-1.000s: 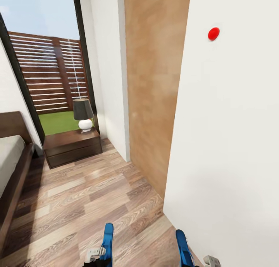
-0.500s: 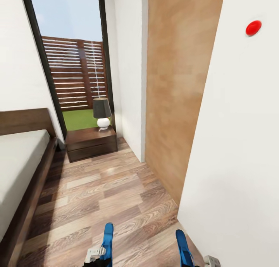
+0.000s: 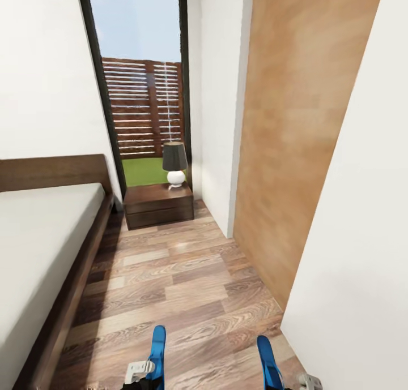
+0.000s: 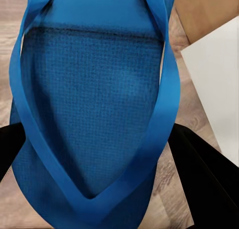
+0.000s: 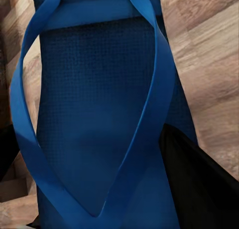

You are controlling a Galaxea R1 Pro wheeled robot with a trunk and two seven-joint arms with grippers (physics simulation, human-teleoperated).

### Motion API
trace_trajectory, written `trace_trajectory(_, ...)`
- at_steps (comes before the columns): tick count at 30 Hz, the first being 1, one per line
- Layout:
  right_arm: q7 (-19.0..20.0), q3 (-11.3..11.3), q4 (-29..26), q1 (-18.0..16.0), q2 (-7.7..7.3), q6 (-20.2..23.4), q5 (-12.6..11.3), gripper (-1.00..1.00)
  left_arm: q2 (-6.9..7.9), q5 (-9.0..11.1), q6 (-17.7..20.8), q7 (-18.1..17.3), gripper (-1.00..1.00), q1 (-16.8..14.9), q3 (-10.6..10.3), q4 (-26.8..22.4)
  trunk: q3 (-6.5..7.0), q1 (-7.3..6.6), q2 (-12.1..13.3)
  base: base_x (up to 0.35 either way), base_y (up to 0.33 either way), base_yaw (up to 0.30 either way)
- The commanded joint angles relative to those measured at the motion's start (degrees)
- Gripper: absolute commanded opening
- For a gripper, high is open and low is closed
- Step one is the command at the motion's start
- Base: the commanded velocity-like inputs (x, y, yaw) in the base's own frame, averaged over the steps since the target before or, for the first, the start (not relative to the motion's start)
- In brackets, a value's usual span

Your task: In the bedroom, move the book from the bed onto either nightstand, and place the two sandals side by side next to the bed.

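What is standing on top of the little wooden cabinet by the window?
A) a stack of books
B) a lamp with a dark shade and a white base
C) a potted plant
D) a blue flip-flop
B: in the head view a lamp with a dark shade and round white base stands on the nightstand, just past the bed and in front of the tall window.

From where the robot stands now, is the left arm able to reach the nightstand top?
Probably not. The nightstand stands far ahead under the lamp, past bare wood floor. The left gripper also holds a blue sandal.
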Motion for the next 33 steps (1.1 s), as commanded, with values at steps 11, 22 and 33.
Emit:
trace_trajectory(11,0.2,-0.1,0.0,0.0,-0.02,0.1,-0.3,-1.00,-0.02,0.0,0.0,-0.3,-1.00,-0.1,0.3,0.1,-0.05,-0.01,0.0,0.000,0.000,0.287)
trace_trajectory(22,0.2,-0.1,0.0,0.0,-0.02,0.1,-0.3,-1.00,-0.02,0.0,0.0,-0.3,-1.00,-0.1,0.3,0.1,-0.05,-0.01,0.0,0.058,0.000,0.222)
trace_trajectory(33,0.2,-0.1,0.0,0.0,-0.02,0.1,-0.3,-1.00,-0.02,0.0,-0.1,-0.2,-1.00,-0.1,0.3,0.1,-0.05,-0.01,0.0,0.303,0.000,0.010)
